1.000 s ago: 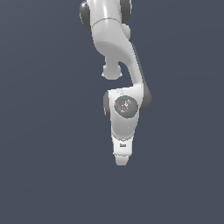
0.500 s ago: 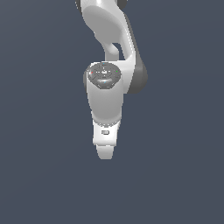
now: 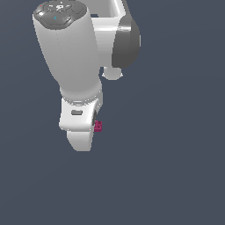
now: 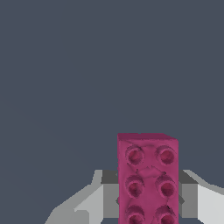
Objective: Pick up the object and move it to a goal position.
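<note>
The object [image 4: 148,175] is a magenta-red studded brick, and in the wrist view it fills the space between my grey fingers [image 4: 109,194], which press against its two long sides. My gripper [image 4: 148,199] is shut on it, with plain dark ground far behind it. In the exterior view the white hand hides most of the gripper [image 3: 93,128], and only a small corner of the object [image 3: 98,126] peeks out on the exterior view's right of the hand.
The white and grey arm [image 3: 74,57] fills the upper left of the exterior view. Around it there is only flat dark grey-blue ground [image 3: 176,176], with no other thing in sight.
The arm has come much closer to the exterior camera and looks far larger. The magenta object now shows beside the hand, where it was hidden before.
</note>
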`<state>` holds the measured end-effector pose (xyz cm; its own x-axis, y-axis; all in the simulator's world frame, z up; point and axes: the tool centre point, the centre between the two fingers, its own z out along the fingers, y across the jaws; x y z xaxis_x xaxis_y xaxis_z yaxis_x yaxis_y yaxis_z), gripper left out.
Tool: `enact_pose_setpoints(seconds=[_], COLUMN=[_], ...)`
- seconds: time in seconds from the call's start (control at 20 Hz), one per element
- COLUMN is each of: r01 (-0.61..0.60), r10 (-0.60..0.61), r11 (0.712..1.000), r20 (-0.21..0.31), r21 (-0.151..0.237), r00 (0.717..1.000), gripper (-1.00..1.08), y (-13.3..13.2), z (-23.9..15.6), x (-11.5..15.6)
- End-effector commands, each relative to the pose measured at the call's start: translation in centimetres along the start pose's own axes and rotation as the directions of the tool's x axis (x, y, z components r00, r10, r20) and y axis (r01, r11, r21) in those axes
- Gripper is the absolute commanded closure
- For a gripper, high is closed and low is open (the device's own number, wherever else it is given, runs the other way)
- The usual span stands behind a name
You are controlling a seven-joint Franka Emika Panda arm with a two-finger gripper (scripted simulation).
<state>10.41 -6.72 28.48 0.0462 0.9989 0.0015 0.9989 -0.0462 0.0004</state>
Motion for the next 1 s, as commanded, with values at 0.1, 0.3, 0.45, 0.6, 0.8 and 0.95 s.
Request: enact_pose_setpoints(seconds=[0.1,0.3,0.45,0.6,0.8,0.95], r01=[0.0,-0.001,-0.001,-0.002,-0.002,-0.002], r10=[0.0,0.001,0.001,0.002,0.002,0.002], r11=[1.0,1.0,1.0,1.0,1.0,1.0], r20=[0.0,0.0,0.0,0.001,0.001,0.001], r21=[0.001,0.001,0.001,0.001,0.001,0.0], r00=[1.0,1.0,1.0,1.0,1.0,1.0], gripper=[1.08,1.08,1.08,1.08,1.08,1.08], y=[0.4,0.8,1.0,1.1,1.3,1.4], z=[-3.8,-6.1,-7.2,-8.0,-8.6,-8.8], x=[-2.0,-3.2,-3.9,-4.3,-4.6,-4.8])
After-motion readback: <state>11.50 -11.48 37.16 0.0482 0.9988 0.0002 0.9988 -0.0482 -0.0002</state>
